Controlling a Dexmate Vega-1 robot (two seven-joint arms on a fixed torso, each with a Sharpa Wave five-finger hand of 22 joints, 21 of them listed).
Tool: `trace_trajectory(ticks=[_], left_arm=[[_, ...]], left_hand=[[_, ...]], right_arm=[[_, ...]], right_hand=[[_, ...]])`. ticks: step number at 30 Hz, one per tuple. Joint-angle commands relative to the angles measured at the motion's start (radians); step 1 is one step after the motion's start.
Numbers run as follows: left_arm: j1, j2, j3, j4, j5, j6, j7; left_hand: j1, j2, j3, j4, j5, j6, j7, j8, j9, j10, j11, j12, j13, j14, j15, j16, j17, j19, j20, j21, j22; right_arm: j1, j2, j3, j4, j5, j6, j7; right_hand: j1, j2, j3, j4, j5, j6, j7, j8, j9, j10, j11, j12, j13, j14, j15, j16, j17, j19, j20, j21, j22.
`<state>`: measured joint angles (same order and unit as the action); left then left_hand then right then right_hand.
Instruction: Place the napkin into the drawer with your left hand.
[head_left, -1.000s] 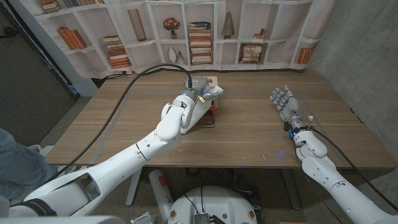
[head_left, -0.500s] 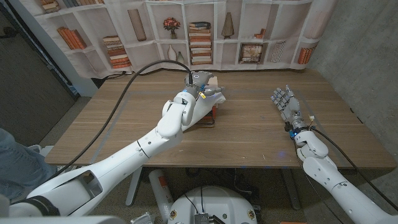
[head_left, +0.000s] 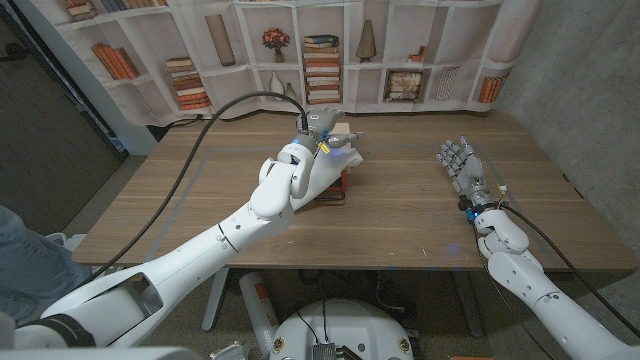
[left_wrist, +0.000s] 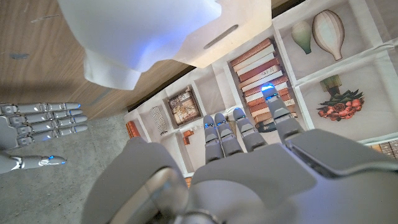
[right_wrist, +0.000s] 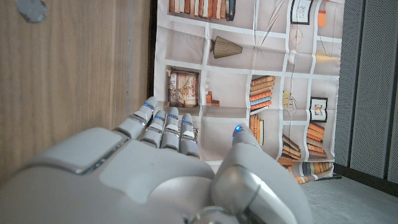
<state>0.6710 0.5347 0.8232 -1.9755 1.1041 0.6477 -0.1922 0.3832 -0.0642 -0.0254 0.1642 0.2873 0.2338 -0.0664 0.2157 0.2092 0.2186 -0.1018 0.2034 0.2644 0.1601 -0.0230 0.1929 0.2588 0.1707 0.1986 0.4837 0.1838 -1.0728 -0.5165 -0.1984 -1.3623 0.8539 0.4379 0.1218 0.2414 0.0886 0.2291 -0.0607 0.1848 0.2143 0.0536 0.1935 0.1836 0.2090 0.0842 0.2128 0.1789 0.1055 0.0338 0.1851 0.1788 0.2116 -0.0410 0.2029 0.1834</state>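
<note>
Near the desk's (head_left: 400, 215) far edge, the left hand (head_left: 322, 128) hovers over the drawer (head_left: 338, 185), largely hiding it. The white napkin (head_left: 345, 153) lies on the drawer beneath the hand with its extended, empty fingers (left_wrist: 239, 134). By the right edge, the right hand (head_left: 461, 167) is open.

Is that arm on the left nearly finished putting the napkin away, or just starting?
Nearly finished, it seems. The white napkin already lies at the small drawer unit mid-table, though whether it sits fully inside is hidden. The left hand hovers above it, fingers apart in its wrist view, apparently holding nothing. Left to do: draw the arm away. The right hand waits open above the table.
</note>
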Motion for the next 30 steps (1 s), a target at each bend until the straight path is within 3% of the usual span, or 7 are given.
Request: trace_trajectory(ticks=[1,30], left_arm=[[0.017,0.017,-0.019,-0.04,-0.021,0.007,0.024],[0.029,0.037,-0.034,-0.063,-0.017,0.004,0.041]], left_hand=[[-0.006,0.004,-0.011,0.001,0.007,0.001,0.004,-0.003,0.0,-0.003,0.002,0.004,0.002,0.0,0.0,0.007,-0.001,-0.001,0.005,-0.006,0.002],[-0.011,0.015,-0.018,-0.006,0.022,0.01,0.002,0.001,-0.001,0.0,-0.002,0.008,-0.005,0.0,0.0,0.009,-0.011,0.0,0.003,-0.016,0.002]], right_arm=[[0.002,-0.001,-0.001,-0.005,-0.004,0.0,-0.004],[-0.01,-0.007,-0.004,-0.04,-0.019,-0.003,-0.03]], right_hand=[[0.003,0.005,0.0,-0.004,-0.001,0.012,0.006,0.003,0.005,0.005,0.0,-0.004,0.004,0.007,0.0,0.0,0.004,0.003,-0.007,0.001,0.003],[0.005,0.007,0.0,-0.005,-0.001,0.011,0.007,0.002,0.005,0.006,0.003,-0.003,0.004,0.006,0.001,0.0,0.005,0.002,-0.007,0.001,0.003]])
